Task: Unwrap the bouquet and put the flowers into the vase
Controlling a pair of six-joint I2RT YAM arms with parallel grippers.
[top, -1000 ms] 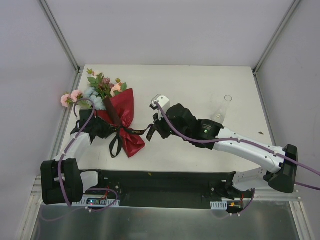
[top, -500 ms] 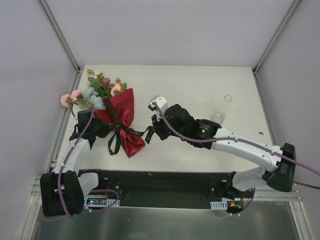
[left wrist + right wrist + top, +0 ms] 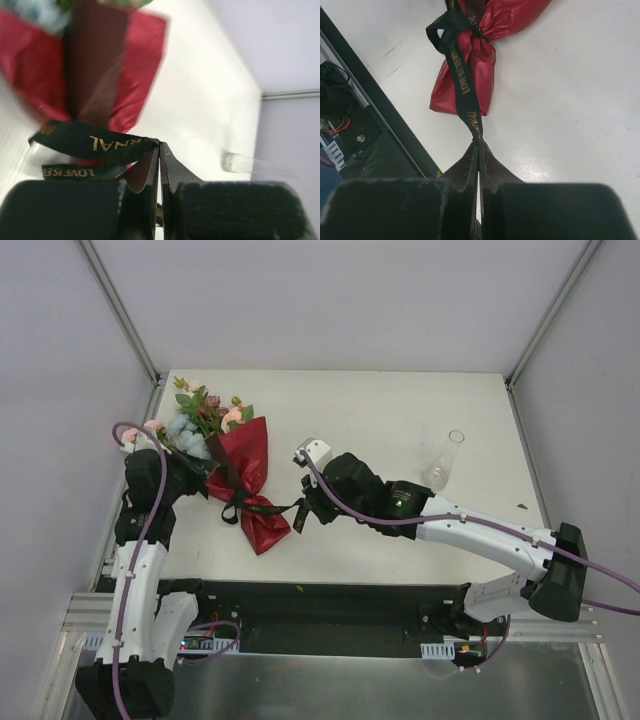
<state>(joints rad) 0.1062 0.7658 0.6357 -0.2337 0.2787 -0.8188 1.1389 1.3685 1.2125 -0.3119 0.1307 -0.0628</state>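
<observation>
Right now the bouquet (image 3: pixel 245 475) lies on the left part of the worktop (image 3: pixel 380 410). Its flowers (image 3: pixel 205 415) point toward the far left corner, and the twisted tail of the red paper (image 3: pixel 266 530) points toward the near edge. The flowers' stems are wrapped in the paper. A black ribbon (image 3: pixel 462 82) with gold lettering is tied around the paper's narrow waist, and both arms have hold of it — one from each side. The left pincer (image 3: pixel 159 146) is pressed together with a strip of the ribbon caught at its tips, on the bouquet's left side. The right pincer (image 3: pixel 479 145) is likewise pressed together, pinching the end of a ribbon tail that runs straight from the knot out to the right of the bouquet. The vase (image 3: pixel 445 458) stands upright on the right part of the worktop — well apart from the bouquet, on the far side of the right arm.
</observation>
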